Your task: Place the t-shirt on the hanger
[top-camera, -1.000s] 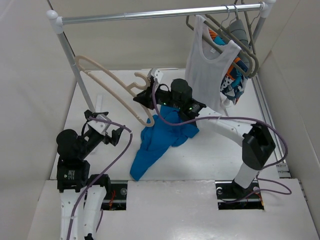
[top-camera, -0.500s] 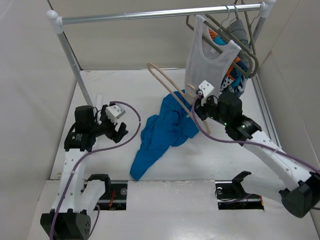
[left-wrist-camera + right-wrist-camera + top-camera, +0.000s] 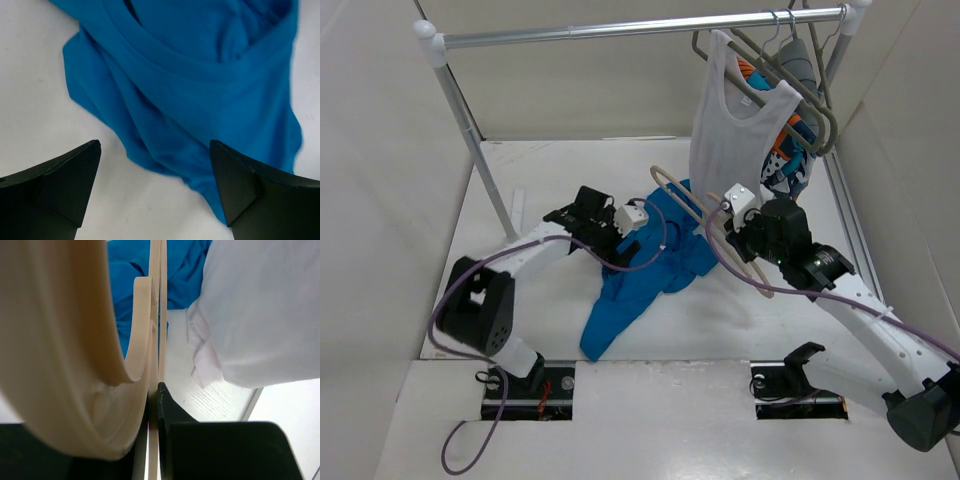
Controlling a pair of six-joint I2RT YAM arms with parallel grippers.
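Rack post: the white upright (image 3: 470,140) stands at my far left on the table (image 3: 550,170) and carries the metal rail (image 3: 620,28) across the back.
Left arm: I reach from my base up and to the right, ending over the left edge of the blue cloth.
Left claw: my left claw (image 3: 626,243) (image 3: 155,145) has its jaws spread wide with nothing between them. My wrist camera shows both dark fingers (image 3: 55,185) hanging above the cloth and bare table; I cannot tell whether a tip brushes the fabric.
T-shirt: the blue t-shirt (image 3: 640,270) (image 3: 200,90) (image 3: 185,270) lies crumpled on the table between my two claws, one long end trailing toward my bases. It is not on the hanger.
Hanger: the pale beige hanger (image 3: 761,289) (image 3: 60,340) is up off the table and tilted, its upper end over the right part of the t-shirt and its lower end slanting down to the right.
Right claw: my right claw (image 3: 725,215) (image 3: 154,390) is clamped on the hanger, with the thin plastic pinched tight between my fingers (image 3: 167,410).
Tank top: a white tank top (image 3: 735,140) (image 3: 260,310) hangs from the rail just behind my right claw.
Grey hangers: they (image 3: 820,110) hang at the right end of the rail with patterned clothing.
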